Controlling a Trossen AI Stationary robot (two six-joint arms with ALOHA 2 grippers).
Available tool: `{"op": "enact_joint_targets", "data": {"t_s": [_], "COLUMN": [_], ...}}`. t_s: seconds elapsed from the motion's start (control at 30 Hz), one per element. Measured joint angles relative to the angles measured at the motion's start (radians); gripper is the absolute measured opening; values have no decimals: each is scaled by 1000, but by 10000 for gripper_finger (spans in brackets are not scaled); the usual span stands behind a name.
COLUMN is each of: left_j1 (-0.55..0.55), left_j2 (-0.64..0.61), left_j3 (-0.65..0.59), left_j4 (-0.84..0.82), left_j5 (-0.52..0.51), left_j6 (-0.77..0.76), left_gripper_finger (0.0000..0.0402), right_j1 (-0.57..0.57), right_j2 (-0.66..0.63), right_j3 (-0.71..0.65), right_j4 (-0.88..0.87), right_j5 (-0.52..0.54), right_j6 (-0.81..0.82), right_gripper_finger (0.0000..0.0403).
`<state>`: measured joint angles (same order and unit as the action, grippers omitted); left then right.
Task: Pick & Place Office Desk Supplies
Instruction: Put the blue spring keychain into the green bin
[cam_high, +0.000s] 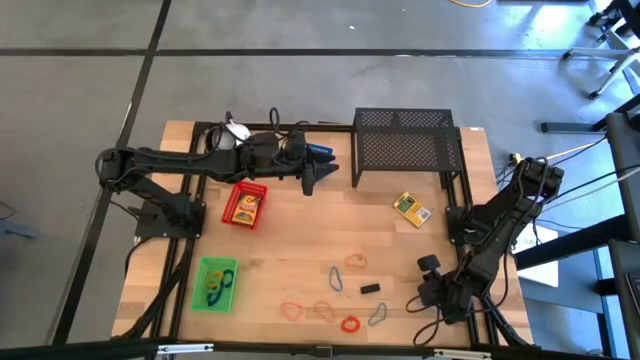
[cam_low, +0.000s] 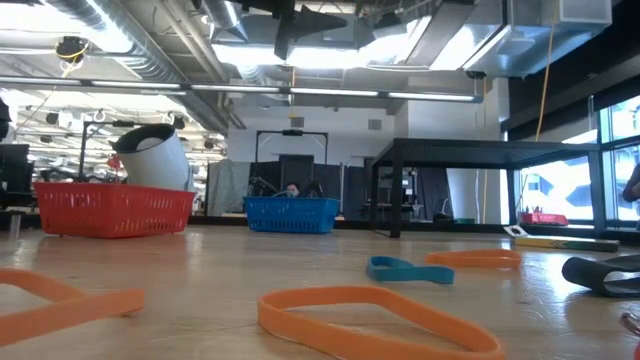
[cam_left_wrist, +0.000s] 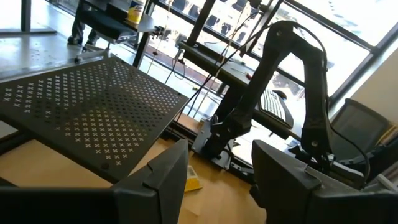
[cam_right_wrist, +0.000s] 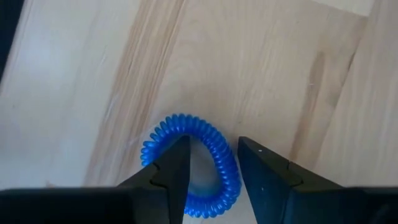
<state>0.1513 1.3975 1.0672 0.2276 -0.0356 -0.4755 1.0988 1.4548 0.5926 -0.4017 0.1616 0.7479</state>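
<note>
My right gripper (cam_right_wrist: 213, 171) points steeply down at the table's near right (cam_high: 430, 292), fingers parted. They straddle one side of a blue coiled band loop (cam_right_wrist: 186, 127) lying flat on the wood: one finger over the loop's inside, the other outside it. My left gripper (cam_left_wrist: 217, 180) hangs open and empty, high over the table's far middle (cam_high: 318, 178), facing the mesh rack. Loose bands (cam_high: 336, 278), a grey-blue rubber band (cam_high: 378, 315) and a black clip (cam_high: 371, 289) lie near the front edge. A yellow box (cam_high: 411, 209) lies at the right. My right gripper has the coil's strand (cam_right_wrist: 227, 167) in the gap between its two fingers, coming from above. Bare wood shows between the inner finger (cam_right_wrist: 177, 163) and the strand. Whether the outer finger (cam_right_wrist: 258, 165) touches the strand I cannot tell. The loop lies flat on the table.
A red tray (cam_high: 245, 205), a green tray (cam_high: 215, 283) with bands and a blue tray (cam_high: 318, 152) stand on the left half. The black mesh rack (cam_high: 405, 148) stands at the far edge, a white round object (cam_high: 236, 131) far left. Bare wood lies mid-table.
</note>
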Motion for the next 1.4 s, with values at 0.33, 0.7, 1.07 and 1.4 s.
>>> {"op": "enact_joint_targets", "data": {"t_s": [0.33, 0.7, 1.07, 1.4], "left_j1": [-7, -27, -68, -122], "left_j2": [0, 0, 0, 10], "left_j3": [0, 0, 0, 0], "left_j4": [0, 1, 1, 4], "left_j5": [1, 1, 3, -28], "left_j6": [-2, -27, 52, 212], "left_gripper_finger": [173, 173, 173, 173], "right_j1": [0, 0, -71, -275], "right_j2": [39, -64, -290, -460], "right_j3": [6, -4, -2, 0], "right_j4": [-2, -8, -12, -8], "right_j5": [8, 49, 528, 847], "right_j6": [48, 237, 249, 33], "right_gripper_finger": [81, 13, 12, 20]}}
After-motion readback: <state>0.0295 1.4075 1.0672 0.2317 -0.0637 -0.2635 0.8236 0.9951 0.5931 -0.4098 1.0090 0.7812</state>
